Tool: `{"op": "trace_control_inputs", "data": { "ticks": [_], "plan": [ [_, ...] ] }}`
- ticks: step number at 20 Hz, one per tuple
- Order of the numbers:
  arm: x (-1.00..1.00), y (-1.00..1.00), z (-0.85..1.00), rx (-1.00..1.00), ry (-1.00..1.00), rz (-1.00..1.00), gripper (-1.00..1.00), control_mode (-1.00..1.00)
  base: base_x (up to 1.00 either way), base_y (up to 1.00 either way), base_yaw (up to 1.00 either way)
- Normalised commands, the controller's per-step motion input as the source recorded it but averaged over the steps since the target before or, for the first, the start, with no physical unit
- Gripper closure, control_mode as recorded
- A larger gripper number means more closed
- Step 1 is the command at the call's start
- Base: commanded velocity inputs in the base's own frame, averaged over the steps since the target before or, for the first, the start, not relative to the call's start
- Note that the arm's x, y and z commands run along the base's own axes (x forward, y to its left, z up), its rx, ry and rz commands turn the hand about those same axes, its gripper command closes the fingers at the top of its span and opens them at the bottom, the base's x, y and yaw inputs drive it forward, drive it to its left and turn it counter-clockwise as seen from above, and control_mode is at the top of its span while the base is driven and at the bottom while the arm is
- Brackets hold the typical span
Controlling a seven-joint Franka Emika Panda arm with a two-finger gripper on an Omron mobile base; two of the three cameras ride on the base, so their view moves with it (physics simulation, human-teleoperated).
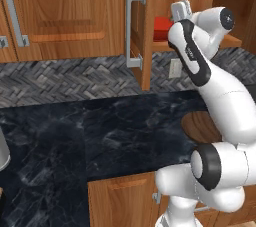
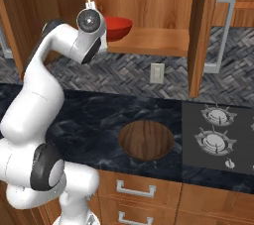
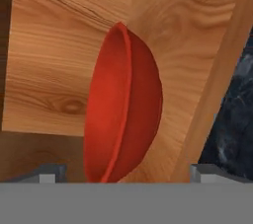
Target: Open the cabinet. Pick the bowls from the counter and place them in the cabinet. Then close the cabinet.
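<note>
The cabinet (image 2: 154, 41) stands open, its doors (image 1: 145, 31) swung out. A glossy red bowl (image 2: 115, 27) rests on the cabinet's shelf, seen again in the left base view (image 1: 161, 28) and close up in the hand view (image 3: 123, 109). My gripper (image 3: 126, 173) is open right in front of that bowl, fingertips (image 3: 47, 172) wide apart on either side and not touching it. The hand (image 1: 181, 8) reaches up at the shelf's front. The dark brown wood-grain bowl (image 2: 146, 140) sits on the black marble counter (image 2: 94, 115), below and near my arm (image 1: 202, 126).
A gas hob (image 2: 216, 135) lies right of the brown bowl. The open right door with its grey handle (image 2: 222, 30) juts out above the hob. A wall socket (image 2: 157, 73) sits in the herringbone tiles. A closed neighbouring wooden door (image 1: 65, 11) is at left. Drawer fronts (image 2: 134, 189) run under the counter.
</note>
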Motion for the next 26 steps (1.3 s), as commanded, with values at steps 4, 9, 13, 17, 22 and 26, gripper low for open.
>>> {"op": "trace_control_inputs", "data": {
  "ticks": [4, 9, 13, 17, 22, 26],
  "plan": [
    [-0.94, -0.20, 0.06, 0.00, 0.14, -0.10, -1.00, -1.00, 0.00, 0.00, 0.00],
    [-1.00, -0.22, 0.00, -0.02, 0.28, -0.17, -1.00, -1.00, 0.00, 0.00, 0.00],
    [-0.99, -0.38, -0.18, -0.06, 0.20, -0.20, -1.00, -1.00, 0.00, 0.00, 0.00],
    [-1.00, -0.53, -0.44, -0.11, 0.00, -0.16, -1.00, -1.00, 0.00, 0.00, 0.00],
    [-0.90, -0.42, -0.53, -0.11, 0.00, -0.09, -1.00, -1.00, 0.00, 0.00, 0.00],
    [-0.68, -0.27, -0.62, -0.09, 0.00, 0.00, -1.00, -1.00, 0.00, 0.00, 0.00]
  ]
}}
